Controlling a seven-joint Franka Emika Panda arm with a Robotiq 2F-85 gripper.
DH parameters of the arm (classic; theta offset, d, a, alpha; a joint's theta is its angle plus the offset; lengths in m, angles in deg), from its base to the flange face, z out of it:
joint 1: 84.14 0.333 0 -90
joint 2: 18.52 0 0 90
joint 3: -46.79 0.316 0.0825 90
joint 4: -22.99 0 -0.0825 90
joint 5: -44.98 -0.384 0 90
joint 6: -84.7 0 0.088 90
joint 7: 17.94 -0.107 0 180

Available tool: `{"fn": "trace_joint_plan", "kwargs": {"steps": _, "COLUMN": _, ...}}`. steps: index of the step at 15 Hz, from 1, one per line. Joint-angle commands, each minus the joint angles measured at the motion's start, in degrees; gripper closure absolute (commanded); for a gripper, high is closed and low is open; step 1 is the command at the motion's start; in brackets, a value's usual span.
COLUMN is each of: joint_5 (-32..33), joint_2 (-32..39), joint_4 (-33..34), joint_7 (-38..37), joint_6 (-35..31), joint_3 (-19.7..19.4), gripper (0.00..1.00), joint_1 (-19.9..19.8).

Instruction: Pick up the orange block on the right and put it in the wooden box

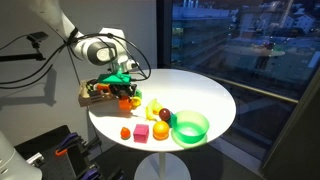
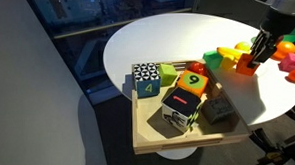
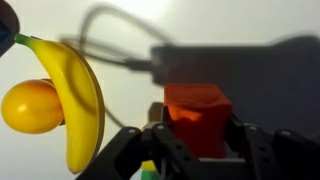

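Observation:
My gripper (image 3: 197, 128) is shut on the orange block (image 3: 195, 103), a small orange-red piece with flat faces held between both fingers. In both exterior views the gripper (image 1: 124, 88) (image 2: 256, 50) holds the block (image 1: 125, 101) (image 2: 248, 64) low over the white table, close beside the wooden box (image 1: 88, 96) (image 2: 168, 144). The box is a shallow brown crate at the table's edge. It holds several patterned cubes, among them an orange numbered one (image 2: 193, 83).
A banana (image 3: 80, 100) and a round orange-yellow fruit (image 3: 30, 107) lie just beside the gripper. A green bowl (image 1: 190, 127), a pink cube (image 1: 142, 132), an orange ball (image 1: 160, 130) and a small rounded orange piece (image 1: 125, 132) sit toward the table's front edge.

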State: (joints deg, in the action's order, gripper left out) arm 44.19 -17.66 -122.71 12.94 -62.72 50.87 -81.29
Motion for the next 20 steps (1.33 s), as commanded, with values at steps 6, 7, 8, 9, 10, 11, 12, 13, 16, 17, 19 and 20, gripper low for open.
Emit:
{"fn": "trace_joint_plan", "kwargs": {"steps": 6, "joint_5": 0.5, "joint_2": -6.1, "joint_4": 1.2, "joint_7": -5.5, "joint_6": 5.9, "joint_3": 1.7, "gripper": 0.74, "joint_1": 3.7}}
{"fn": "trace_joint_plan", "kwargs": {"steps": 7, "joint_5": 0.3, "joint_2": -6.4, "joint_4": 1.6, "joint_7": -5.9, "joint_6": 6.2, "joint_3": 1.8, "gripper": 0.74, "joint_1": 4.2}}
{"fn": "trace_joint_plan", "kwargs": {"steps": 8, "joint_5": 0.0, "joint_2": -6.6, "joint_4": 1.9, "joint_7": -6.2, "joint_6": 6.3, "joint_3": 2.0, "gripper": 0.74, "joint_1": 4.6}}
{"fn": "trace_joint_plan", "kwargs": {"steps": 9, "joint_5": -0.3, "joint_2": -6.8, "joint_4": 2.4, "joint_7": -6.4, "joint_6": 6.4, "joint_3": 2.1, "gripper": 0.74, "joint_1": 4.9}}
{"fn": "trace_joint_plan", "kwargs": {"steps": 10, "joint_5": -0.7, "joint_2": -6.8, "joint_4": 2.9, "joint_7": -6.7, "joint_6": 6.5, "joint_3": 2.2, "gripper": 0.74, "joint_1": 5.4}}
{"fn": "trace_joint_plan", "kwargs": {"steps": 11, "joint_5": -0.8, "joint_2": -6.8, "joint_4": 3.4, "joint_7": -6.9, "joint_6": 6.5, "joint_3": 2.4, "gripper": 0.74, "joint_1": 5.7}}
{"fn": "trace_joint_plan", "kwargs": {"steps": 12, "joint_5": -1.0, "joint_2": -6.6, "joint_4": 4.0, "joint_7": -7.3, "joint_6": 6.6, "joint_3": 2.5, "gripper": 0.74, "joint_1": 6.2}}
{"fn": "trace_joint_plan", "kwargs": {"steps": 13, "joint_5": -1.0, "joint_2": -6.4, "joint_4": 4.5, "joint_7": -7.8, "joint_6": 6.7, "joint_3": 2.8, "gripper": 0.74, "joint_1": 6.5}}
{"fn": "trace_joint_plan", "kwargs": {"steps": 16, "joint_5": -1.0, "joint_2": -6.0, "joint_4": 5.9, "joint_7": -9.2, "joint_6": 7.0, "joint_3": 3.6, "gripper": 0.74, "joint_1": 7.6}}
{"fn": "trace_joint_plan", "kwargs": {"steps": 17, "joint_5": -1.5, "joint_2": -5.9, "joint_4": 6.3, "joint_7": -9.3, "joint_6": 7.4, "joint_3": 3.9, "gripper": 0.74, "joint_1": 7.9}}
{"fn": "trace_joint_plan", "kwargs": {"steps": 19, "joint_5": -2.0, "joint_2": -5.9, "joint_4": 6.9, "joint_7": -9.6, "joint_6": 8.1, "joint_3": 4.2, "gripper": 0.74, "joint_1": 8.4}}
{"fn": "trace_joint_plan", "kwargs": {"steps": 20, "joint_5": -2.1, "joint_2": -6.0, "joint_4": 7.0, "joint_7": -9.7, "joint_6": 8.3, "joint_3": 4.3, "gripper": 0.74, "joint_1": 8.5}}
